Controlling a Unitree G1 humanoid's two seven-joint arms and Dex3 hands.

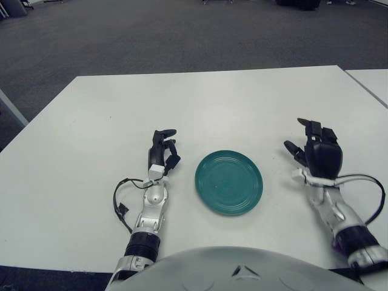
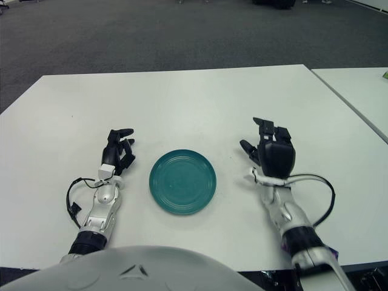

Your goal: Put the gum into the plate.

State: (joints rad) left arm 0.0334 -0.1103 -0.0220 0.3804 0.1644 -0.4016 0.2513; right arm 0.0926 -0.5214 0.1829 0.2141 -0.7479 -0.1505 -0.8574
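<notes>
White tabletop fills your view. Round teal plate sits near you, between hands. Left hand just left of plate, fingers loosely curled, holding nothing; right hand fingers spread. Gum not visible.

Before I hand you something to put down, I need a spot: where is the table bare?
The white table is bare beyond the green plate, out to its far edge, and left of the left hand. The plate itself holds nothing. Tightest are the strips between plate and left hand, and plate and right hand.
</notes>
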